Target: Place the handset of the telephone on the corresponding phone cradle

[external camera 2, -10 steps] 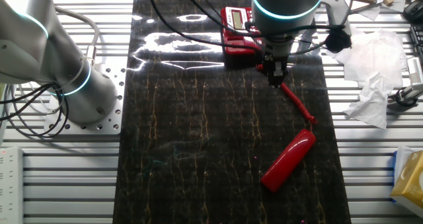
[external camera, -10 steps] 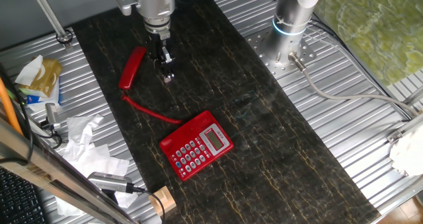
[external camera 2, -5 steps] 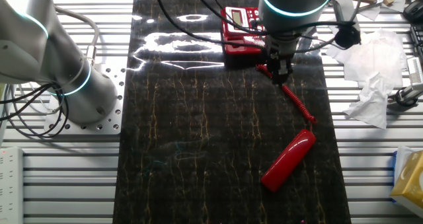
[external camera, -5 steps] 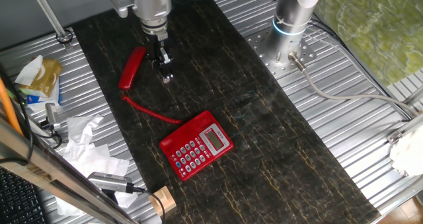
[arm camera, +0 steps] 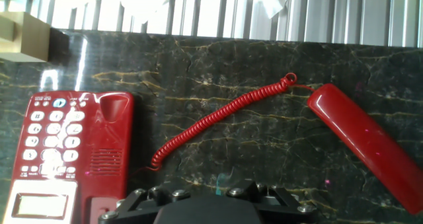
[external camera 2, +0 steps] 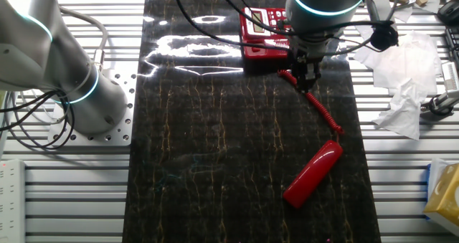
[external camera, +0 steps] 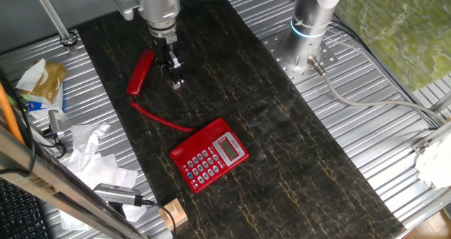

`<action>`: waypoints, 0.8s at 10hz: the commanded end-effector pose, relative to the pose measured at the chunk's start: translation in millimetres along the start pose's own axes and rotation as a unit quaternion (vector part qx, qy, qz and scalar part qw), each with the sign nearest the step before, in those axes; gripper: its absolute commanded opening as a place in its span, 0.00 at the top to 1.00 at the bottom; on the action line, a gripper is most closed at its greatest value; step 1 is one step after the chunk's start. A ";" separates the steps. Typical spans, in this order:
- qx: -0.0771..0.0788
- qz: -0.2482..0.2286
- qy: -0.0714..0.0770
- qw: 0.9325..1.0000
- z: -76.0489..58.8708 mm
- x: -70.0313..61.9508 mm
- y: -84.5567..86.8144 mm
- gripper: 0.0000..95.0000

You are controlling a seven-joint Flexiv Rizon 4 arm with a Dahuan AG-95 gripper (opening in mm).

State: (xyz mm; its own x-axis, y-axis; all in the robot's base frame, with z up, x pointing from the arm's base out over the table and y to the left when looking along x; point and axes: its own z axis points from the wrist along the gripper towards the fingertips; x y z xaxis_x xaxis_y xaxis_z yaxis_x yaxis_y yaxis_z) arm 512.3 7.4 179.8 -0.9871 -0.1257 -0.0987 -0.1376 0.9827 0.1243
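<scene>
The handset [external camera: 141, 72] is a slim red bar lying on the dark mat at the far left; it also shows in the other fixed view [external camera 2: 313, 174] and in the hand view [arm camera: 367, 145]. Its red coiled cord [external camera: 161, 118] runs to the telephone [external camera: 209, 154], a squarish red base with grey keys. The phone cradle [arm camera: 109, 151] beside the keypad is bare. My gripper [external camera: 177, 82] hangs over the mat just right of the handset, apart from it. Its fingers are partly open and hold nothing. In the other fixed view the gripper [external camera 2: 308, 82] is above the cord near the telephone [external camera 2: 262, 34].
Crumpled tissue [external camera: 88, 151] and a yellow-white pack [external camera: 42, 80] lie on the ridged metal left of the mat. A wooden block [external camera: 173, 214] sits at the mat's near corner. A second arm's base [external camera: 310, 27] stands to the right.
My gripper has shifted slightly sideways toward the handset's side of the mat. The handset, cord and telephone have not moved.
</scene>
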 end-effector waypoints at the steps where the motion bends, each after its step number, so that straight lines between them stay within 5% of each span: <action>1: -0.001 0.000 0.001 1.000 -0.9 -2.3 1.3 0.40; 8: -0.003 0.003 0.005 1.000 -6.6 -15.8 8.4 0.40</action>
State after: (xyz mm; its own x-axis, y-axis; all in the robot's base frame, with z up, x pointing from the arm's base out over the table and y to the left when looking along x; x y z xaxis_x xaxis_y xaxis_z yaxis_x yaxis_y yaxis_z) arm 527.4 17.6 189.4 -0.9887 -0.1216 -0.0882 -0.1325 0.9825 0.1306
